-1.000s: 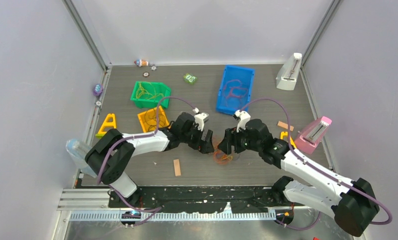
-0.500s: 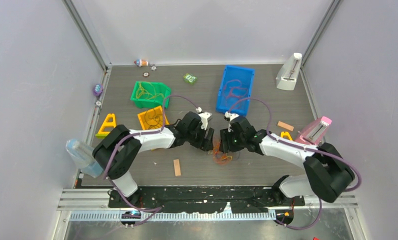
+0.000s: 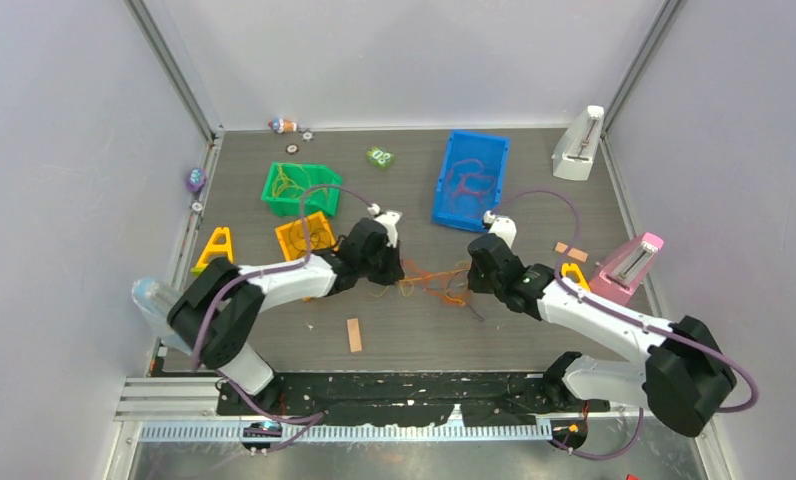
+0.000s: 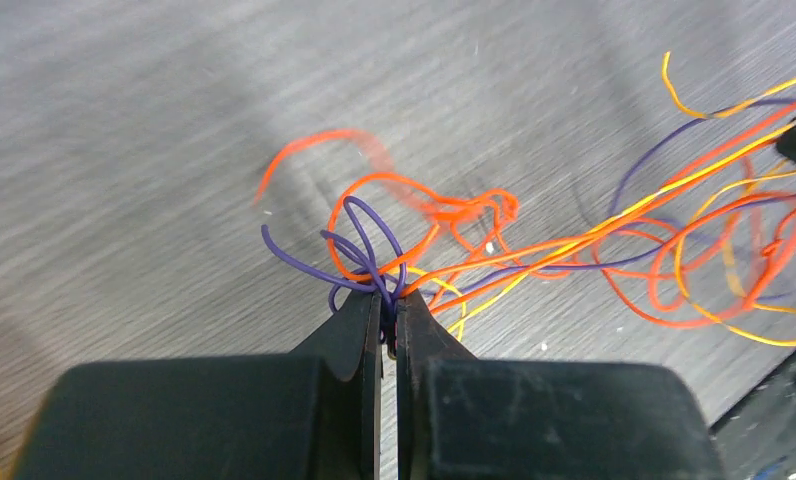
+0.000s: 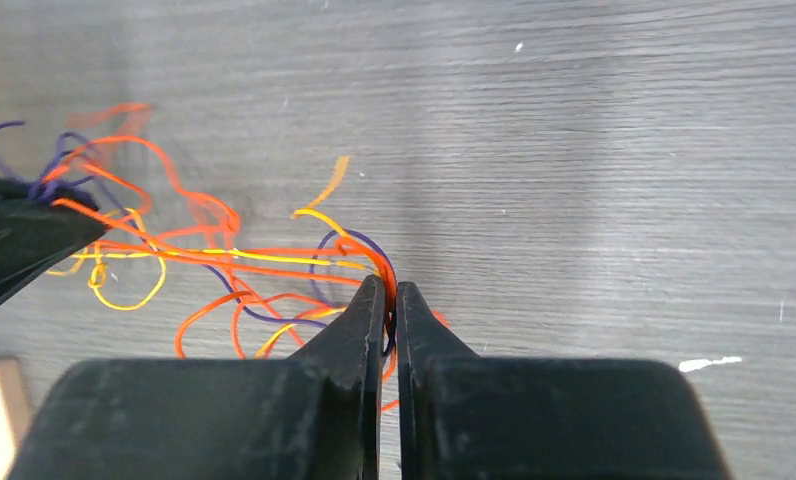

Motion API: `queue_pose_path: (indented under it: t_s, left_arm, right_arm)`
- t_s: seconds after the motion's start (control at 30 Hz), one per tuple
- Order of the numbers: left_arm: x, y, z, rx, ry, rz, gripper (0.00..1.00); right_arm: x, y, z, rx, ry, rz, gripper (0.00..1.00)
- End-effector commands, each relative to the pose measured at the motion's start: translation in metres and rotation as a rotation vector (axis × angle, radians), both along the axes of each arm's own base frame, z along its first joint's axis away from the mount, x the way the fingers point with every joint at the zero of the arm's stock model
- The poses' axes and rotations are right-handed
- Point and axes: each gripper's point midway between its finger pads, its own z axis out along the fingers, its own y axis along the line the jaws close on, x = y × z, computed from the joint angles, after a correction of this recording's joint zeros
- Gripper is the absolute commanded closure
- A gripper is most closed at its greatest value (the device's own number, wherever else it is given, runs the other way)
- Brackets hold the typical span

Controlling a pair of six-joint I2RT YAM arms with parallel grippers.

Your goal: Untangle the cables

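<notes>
A tangle of thin orange, yellow and purple cables (image 3: 432, 282) stretches between my two grippers over the grey table. My left gripper (image 4: 388, 297) is shut on the cables (image 4: 369, 255), pinching purple and orange strands at its tips. Purple loops stick up just above the jaws. My right gripper (image 5: 389, 287) is shut on the cables (image 5: 264, 260) too, with orange and purple strands caught between its tips. In the top view the left gripper (image 3: 394, 268) holds the bundle's left end and the right gripper (image 3: 468, 276) its right end, the strands pulled out between them.
A blue bin (image 3: 471, 178) with red wires, a green bin (image 3: 300, 187) and an orange tray (image 3: 307, 236) with wires stand behind the arms. A small wooden block (image 3: 354, 334) lies in front. A yellow A-shape (image 3: 214, 248) is at left, a pink stand (image 3: 629, 268) at right.
Both grippers have shut on the cable tangle and pulled apart, left one leftward, right one rightward. The bundle, a small heap before, is now drawn out between them.
</notes>
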Motion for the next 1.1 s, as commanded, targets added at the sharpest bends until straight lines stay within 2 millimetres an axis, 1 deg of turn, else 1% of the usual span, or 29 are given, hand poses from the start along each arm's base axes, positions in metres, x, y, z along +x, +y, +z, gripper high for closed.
queue_pose_path:
  t_s: [0.0, 0.03, 0.1, 0.13, 0.17, 0.27, 0.3, 0.33, 0.37, 0.4, 0.43, 0.47, 0.5, 0.57, 0.67, 0.77, 0.83, 0.87, 0.9, 0.93, 0.97, 1.0, 1.07]
  left_arm:
    - [0.018, 0.07, 0.015, 0.074, -0.081, 0.196, 1.0]
    - [0.019, 0.076, 0.019, 0.062, -0.094, 0.215, 1.0]
    - [0.02, 0.089, 0.027, 0.055, -0.121, 0.253, 1.0]
    - [0.021, 0.092, 0.034, 0.046, -0.14, 0.266, 1.0]
    - [0.021, 0.096, 0.038, 0.048, -0.149, 0.276, 1.0]
    - [0.021, 0.098, 0.049, 0.044, -0.175, 0.27, 1.0]
    - [0.02, 0.097, 0.054, 0.035, -0.183, 0.26, 1.0]
    - [0.02, 0.092, 0.059, 0.016, -0.194, 0.236, 1.0]
    - [0.019, 0.086, 0.064, -0.013, -0.201, 0.199, 1.0]
    - [0.017, 0.078, 0.069, -0.044, -0.203, 0.167, 1.0]
    - [0.015, 0.073, 0.072, -0.065, -0.197, 0.141, 1.0]
    - [0.014, 0.069, 0.074, -0.076, -0.192, 0.127, 1.0]
    - [0.013, 0.066, 0.074, -0.082, -0.184, 0.113, 1.0]
    - [0.012, 0.064, 0.074, -0.083, -0.17, 0.1, 1.0]
    - [0.011, 0.062, 0.078, -0.092, -0.174, 0.081, 1.0]
    - [0.01, 0.06, 0.085, -0.098, -0.191, 0.062, 1.0]
    - [0.011, 0.061, 0.089, -0.095, -0.195, 0.058, 1.0]
    - [0.011, 0.061, 0.09, -0.09, -0.197, 0.056, 1.0]
    - [0.011, 0.062, 0.092, -0.089, -0.202, 0.059, 1.0]
    - [0.011, 0.062, 0.094, -0.089, -0.208, 0.058, 1.0]
    - [0.012, 0.063, 0.096, -0.087, -0.213, 0.06, 1.0]
    - [0.013, 0.064, 0.099, -0.083, -0.223, 0.065, 1.0]
    - [0.016, 0.07, 0.106, -0.063, -0.246, 0.085, 1.0]
  right_arm:
    - [-0.011, -0.106, 0.008, -0.27, -0.076, -0.417, 0.95]
    - [-0.016, -0.113, 0.009, -0.26, -0.076, -0.462, 0.95]
    - [-0.02, -0.122, 0.01, -0.244, -0.092, -0.514, 0.95]
    - [-0.021, -0.123, 0.01, -0.237, -0.096, -0.524, 0.95]
    - [-0.022, -0.125, 0.012, -0.214, -0.105, -0.541, 0.95]
    - [-0.021, -0.122, 0.017, -0.173, -0.123, -0.536, 0.92]
    - [-0.02, -0.12, 0.02, -0.162, -0.133, -0.518, 0.86]
    - [-0.02, -0.114, 0.021, -0.17, -0.119, -0.454, 0.76]
    - [-0.014, -0.105, 0.025, -0.14, -0.137, -0.411, 0.57]
    - [-0.015, -0.092, 0.023, -0.137, -0.111, -0.3, 0.51]
    - [-0.013, -0.076, 0.026, -0.083, -0.11, -0.228, 0.4]
    - [-0.013, -0.072, 0.026, -0.082, -0.11, -0.189, 0.33]
    - [-0.013, -0.064, 0.028, -0.049, -0.109, -0.155, 0.23]
    - [-0.013, -0.061, 0.03, -0.033, -0.121, -0.132, 0.15]
    - [-0.013, -0.061, 0.032, -0.032, -0.131, -0.126, 0.15]
    - [-0.011, -0.051, 0.026, -0.032, -0.1, -0.07, 0.17]
    - [-0.009, -0.043, 0.015, -0.055, -0.043, -0.025, 0.21]
    - [-0.007, -0.037, 0.006, -0.072, -0.003, -0.001, 0.23]
    - [-0.009, -0.031, 0.001, -0.065, 0.028, 0.031, 0.23]
    - [-0.008, -0.025, -0.008, -0.071, 0.073, 0.05, 0.24]
    - [-0.008, -0.022, -0.013, -0.072, 0.092, 0.053, 0.25]
    - [-0.009, -0.021, -0.022, -0.085, 0.128, 0.052, 0.26]
    - [-0.012, -0.025, -0.032, -0.106, 0.166, 0.024, 0.29]
